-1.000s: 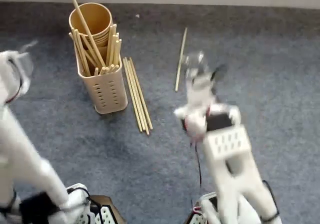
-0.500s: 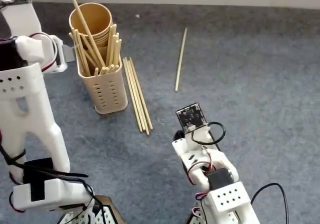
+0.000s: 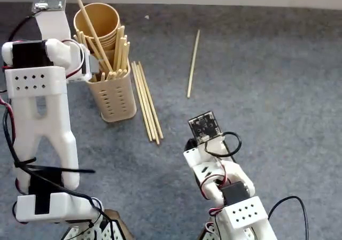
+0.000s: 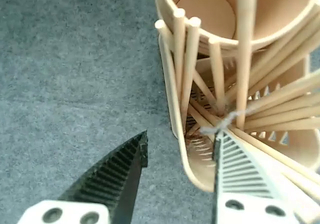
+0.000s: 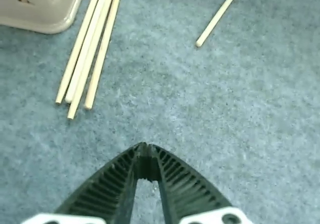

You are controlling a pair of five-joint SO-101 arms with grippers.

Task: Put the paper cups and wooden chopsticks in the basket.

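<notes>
1. The table [image 3: 278,63], covered in grey carpet-like fabric, carried everything in the high view.
2. The white left arm [image 3: 40,117] stood along the table's left side, its upper end against the basket. Its pincer [image 4: 181,136] was apart. In the left wrist view the black finger lay over bare grey fabric and the pale finger over the basket's inside, with the basket's wall between them. Whether either finger touched the wall could not be told.
3. The white right arm [image 3: 230,192] sat at the near edge, right of centre. Its pincer [image 5: 146,151] was together, black tips meeting with nothing between them. It hung over bare fabric near the loose chopsticks' closer ends.
4. The beige perforated plastic basket [image 3: 113,98] stood upright at the upper left of the table.
5. The stacked tan paper cups [image 3: 99,18] sat in the basket's far part, open mouth up – one chopstick in the basket leaned across the top cup's rim from outside.
6. A crowd of pale wooden chopsticks [image 3: 120,50] stood tilted inside the basket, packed around the cups.
7. Several more wooden chopsticks [image 3: 147,101] lay flat in a tight bundle on the fabric just right of the basket; whether they touched it could not be told.
8. A single wooden chopstick [image 3: 193,63] lay alone – well apart from the bundle, farther right.
</notes>
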